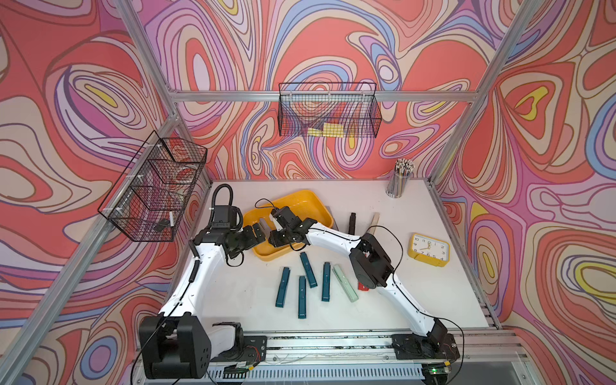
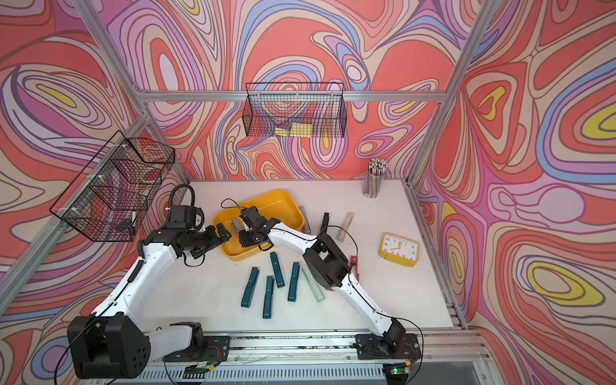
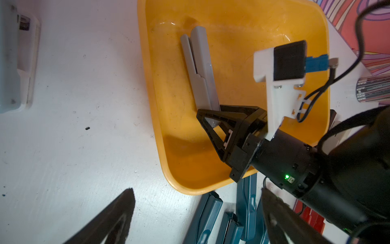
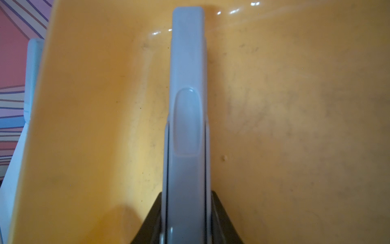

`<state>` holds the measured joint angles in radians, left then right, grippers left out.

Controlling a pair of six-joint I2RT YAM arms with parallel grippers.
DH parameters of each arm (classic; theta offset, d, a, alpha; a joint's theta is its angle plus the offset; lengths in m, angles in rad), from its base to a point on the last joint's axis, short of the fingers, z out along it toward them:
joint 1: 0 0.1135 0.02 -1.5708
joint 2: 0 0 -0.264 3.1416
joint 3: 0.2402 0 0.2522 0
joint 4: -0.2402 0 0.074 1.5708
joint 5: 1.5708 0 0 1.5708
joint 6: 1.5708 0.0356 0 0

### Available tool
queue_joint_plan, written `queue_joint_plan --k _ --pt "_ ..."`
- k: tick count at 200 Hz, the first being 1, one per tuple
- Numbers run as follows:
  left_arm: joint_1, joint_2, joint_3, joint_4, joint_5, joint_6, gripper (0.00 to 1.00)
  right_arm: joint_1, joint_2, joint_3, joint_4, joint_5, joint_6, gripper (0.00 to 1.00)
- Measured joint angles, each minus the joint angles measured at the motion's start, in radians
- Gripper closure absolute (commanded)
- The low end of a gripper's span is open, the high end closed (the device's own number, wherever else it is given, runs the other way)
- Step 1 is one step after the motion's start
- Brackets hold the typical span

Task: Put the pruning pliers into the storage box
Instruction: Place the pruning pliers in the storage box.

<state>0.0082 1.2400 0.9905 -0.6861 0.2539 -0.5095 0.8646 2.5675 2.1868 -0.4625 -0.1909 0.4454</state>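
right gripper (image 3: 211, 119): is gripping one end of the grey pliers (image 3: 198, 67), a jaw pressing on each side; it is reaching inside the yellow tray (image 3: 152, 105).
grey pliers: are pointing away from the right gripper (image 4: 186, 221) toward the tray's wall in the right wrist view (image 4: 187, 84); whether they are resting on the tray's floor cannot be told.
left gripper (image 1: 257, 230): is hovering at the tray's near left edge with its jaws spread wide and nothing between them.
yellow tray (image 1: 300, 196): is sitting at the back left of the table (image 1: 233, 300), with only the grey pliers showing inside it.
teal pliers: four are lying loose on the table in front of the tray (image 1: 282, 287) (image 1: 302, 296) (image 1: 308, 270) (image 1: 326, 281), close together but apart.
mint pliers (image 1: 345, 283): are lying just to the right of the teal ones, slanted.
red pliers (image 1: 362, 286): are showing only in part under the right arm's elbow.
second grey pliers (image 2: 305, 220): are lying on the table against the tray's right side, in a top view.
black pliers (image 1: 352, 223): are lying to the right of the tray.
beige pliers (image 1: 374, 221): are lying just beyond the black ones.
clock (image 1: 429, 249): is standing near the table's right edge.
cup of pencils (image 1: 398, 180): is standing at the back right corner.
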Motion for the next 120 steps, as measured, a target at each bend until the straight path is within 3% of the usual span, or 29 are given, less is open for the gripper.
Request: queue_joint_plan --k 78,120 --pt "0.0 0.006 -0.003 0.0 0.0 0.0 0.03 0.0 -0.013 -0.045 0.063 -0.009 -0.014 0.58" --pt "0.0 0.008 -0.004 0.0 0.0 0.0 0.02 0.0 -0.028 -0.069 0.074 -0.011 -0.018 0.56"
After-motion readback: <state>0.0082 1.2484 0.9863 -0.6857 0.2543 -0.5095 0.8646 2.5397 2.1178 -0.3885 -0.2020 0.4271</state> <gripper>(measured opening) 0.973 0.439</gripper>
